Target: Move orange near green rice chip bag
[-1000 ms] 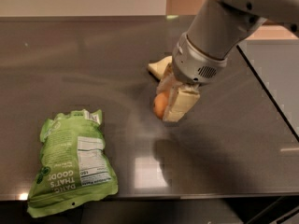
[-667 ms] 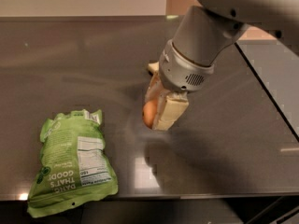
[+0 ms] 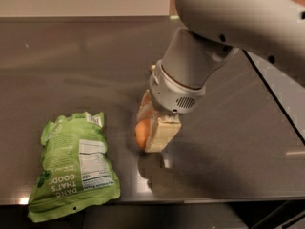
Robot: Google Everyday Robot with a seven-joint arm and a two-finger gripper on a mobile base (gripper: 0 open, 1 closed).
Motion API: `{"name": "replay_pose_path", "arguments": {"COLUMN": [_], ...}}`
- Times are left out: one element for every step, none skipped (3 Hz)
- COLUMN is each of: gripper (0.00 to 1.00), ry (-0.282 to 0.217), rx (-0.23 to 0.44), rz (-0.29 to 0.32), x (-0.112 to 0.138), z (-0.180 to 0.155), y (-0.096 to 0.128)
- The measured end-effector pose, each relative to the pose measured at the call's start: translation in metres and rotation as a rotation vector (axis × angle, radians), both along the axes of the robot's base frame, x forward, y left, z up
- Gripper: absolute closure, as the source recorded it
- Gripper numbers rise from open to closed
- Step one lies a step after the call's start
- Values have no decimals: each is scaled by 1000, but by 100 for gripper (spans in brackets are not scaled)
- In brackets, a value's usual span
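Note:
The orange (image 3: pixel 141 132) is small and round, held between the pale fingers (image 3: pixel 161 133) of my gripper (image 3: pixel 148 130), which is shut on it just above the dark tabletop. The green rice chip bag (image 3: pixel 72 168) lies flat at the lower left, crinkled, with a white nutrition label and white lettering. The orange is a short way to the right of the bag, apart from it. My arm's grey wrist (image 3: pixel 183 80) comes down from the upper right and leaves the gripper's fingers in view.
The dark reflective table (image 3: pixel 71 66) reaches back to a pale wall. Its front edge (image 3: pixel 200 200) runs under the bag's lower end. A seam or side edge (image 3: pixel 274 97) slants down the right side.
My gripper has moved left and toward the front of the table with the orange in it, closer to the bag. The pale sponge behind the arm is now hidden. The bag has not moved.

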State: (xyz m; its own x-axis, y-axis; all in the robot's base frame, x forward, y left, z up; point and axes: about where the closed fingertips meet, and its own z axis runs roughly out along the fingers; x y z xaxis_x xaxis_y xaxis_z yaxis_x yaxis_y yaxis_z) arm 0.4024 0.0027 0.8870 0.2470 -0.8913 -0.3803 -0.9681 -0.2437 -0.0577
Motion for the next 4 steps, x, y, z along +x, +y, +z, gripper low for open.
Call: {"name": "replay_pose_path", "arguments": {"gripper": [100,100,100,82], "ry": [1,6,14,17], "rx": [0,5,7,7], "rz": [-7,-12,-14,-25], "x": [-6,-1,2,6], "z": [-20,-27,-31,-33], "y": [10,13,15,16]}}
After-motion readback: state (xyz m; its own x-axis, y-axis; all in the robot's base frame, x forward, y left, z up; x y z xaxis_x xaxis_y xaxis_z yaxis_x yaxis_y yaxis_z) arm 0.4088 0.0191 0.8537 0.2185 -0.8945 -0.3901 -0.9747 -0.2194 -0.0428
